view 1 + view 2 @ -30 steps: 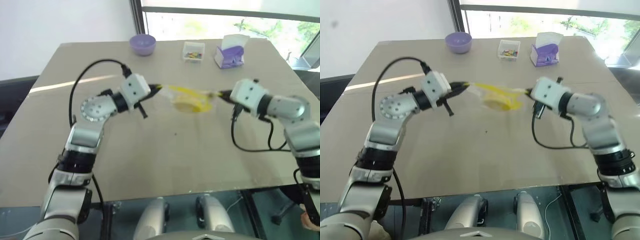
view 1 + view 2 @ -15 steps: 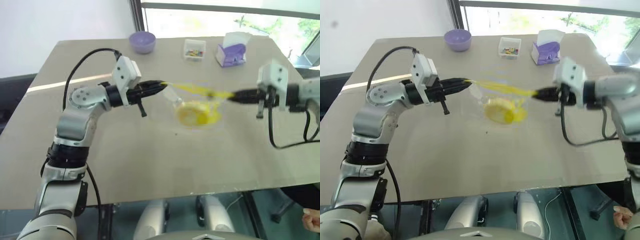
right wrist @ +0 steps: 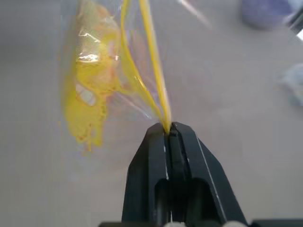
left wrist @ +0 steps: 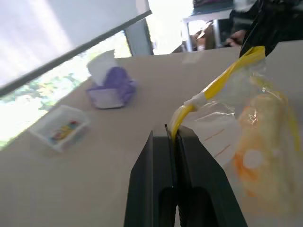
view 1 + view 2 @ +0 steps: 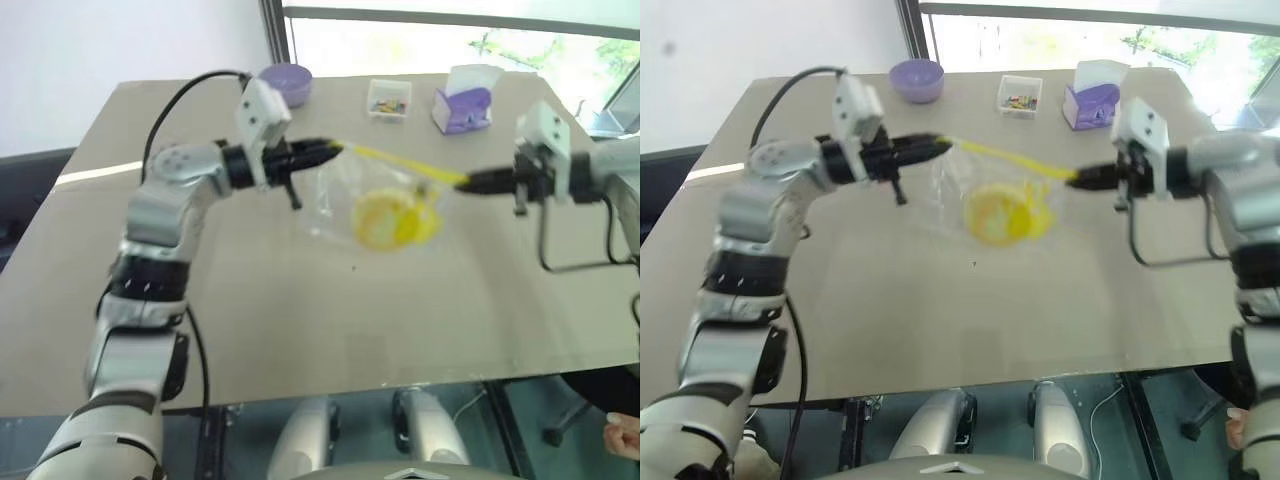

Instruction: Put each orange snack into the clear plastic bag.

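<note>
You've got the left hand (image 5: 335, 149) and right hand (image 5: 468, 181) pinching the clear plastic bag (image 5: 375, 205) at its 10 and 2 o'clock corners, so the orange snack (image 5: 383, 222) hangs inside.

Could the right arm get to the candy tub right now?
Probably not. The right gripper is shut on the bag's yellow strip, sharing its weight with the left gripper. The candy tub sits unblocked on the table, but reaching means letting go.
</note>
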Controlling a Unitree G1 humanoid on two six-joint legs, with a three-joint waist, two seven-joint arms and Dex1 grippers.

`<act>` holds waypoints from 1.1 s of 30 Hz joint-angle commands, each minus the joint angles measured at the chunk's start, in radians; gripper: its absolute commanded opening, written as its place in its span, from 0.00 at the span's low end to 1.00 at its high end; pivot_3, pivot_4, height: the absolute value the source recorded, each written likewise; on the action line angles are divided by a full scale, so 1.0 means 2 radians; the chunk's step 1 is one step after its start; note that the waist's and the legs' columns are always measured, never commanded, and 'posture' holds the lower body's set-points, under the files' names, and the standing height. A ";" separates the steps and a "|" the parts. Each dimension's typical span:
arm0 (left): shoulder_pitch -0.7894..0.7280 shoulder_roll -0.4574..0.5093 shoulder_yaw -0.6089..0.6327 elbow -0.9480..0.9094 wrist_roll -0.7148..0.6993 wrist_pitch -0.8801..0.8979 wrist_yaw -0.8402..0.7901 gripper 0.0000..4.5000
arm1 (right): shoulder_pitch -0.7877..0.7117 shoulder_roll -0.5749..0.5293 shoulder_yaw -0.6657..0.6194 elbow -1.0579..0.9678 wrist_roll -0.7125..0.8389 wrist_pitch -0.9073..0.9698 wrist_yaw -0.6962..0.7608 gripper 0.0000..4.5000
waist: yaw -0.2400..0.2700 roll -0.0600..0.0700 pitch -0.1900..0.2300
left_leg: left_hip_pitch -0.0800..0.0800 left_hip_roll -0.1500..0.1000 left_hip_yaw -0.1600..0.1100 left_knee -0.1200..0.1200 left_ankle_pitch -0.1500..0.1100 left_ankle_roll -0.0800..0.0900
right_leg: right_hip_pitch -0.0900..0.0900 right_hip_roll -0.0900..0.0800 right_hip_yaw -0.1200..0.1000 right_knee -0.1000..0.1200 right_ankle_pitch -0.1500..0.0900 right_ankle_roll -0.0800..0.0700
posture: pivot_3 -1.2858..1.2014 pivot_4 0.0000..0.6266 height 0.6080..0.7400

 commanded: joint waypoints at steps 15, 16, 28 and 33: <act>0.248 0.017 -0.063 -0.085 0.208 -0.257 0.074 0.00 | 0.283 0.058 0.029 -0.144 -0.151 -0.072 -0.175 0.01 | 0.001 0.001 -0.001 | -0.007 0.002 0.002 0.002 -0.001 0.001 | -0.009 0.000 0.002 0.003 0.001 0.000 | 0.52 0.24 1.00; 0.254 0.018 -0.062 -0.091 0.208 -0.255 0.073 0.00 | 0.291 0.062 0.027 -0.153 -0.150 -0.070 -0.179 0.01 | 0.002 0.001 -0.001 | -0.005 0.002 0.002 0.003 -0.001 0.001 | -0.006 0.000 0.002 0.003 0.001 0.000 | 0.52 0.24 1.00; 0.271 0.030 -0.042 -0.126 0.207 -0.256 0.087 0.00 | 0.401 0.004 -0.110 -0.413 0.010 0.068 -0.128 0.49 | 0.000 0.001 -0.001 | 0.008 0.004 0.001 0.003 -0.003 0.004 | 0.009 0.001 0.001 0.000 0.001 0.000 | 0.52 0.24 1.00; 0.269 0.029 -0.038 -0.136 0.197 -0.247 0.086 0.00 | 0.333 0.082 -0.025 -0.448 -0.042 0.078 -0.190 0.49 | -0.001 0.001 -0.001 | 0.009 0.005 0.001 0.003 -0.003 0.004 | 0.009 0.002 0.001 0.000 0.001 0.000 | 0.52 0.24 1.00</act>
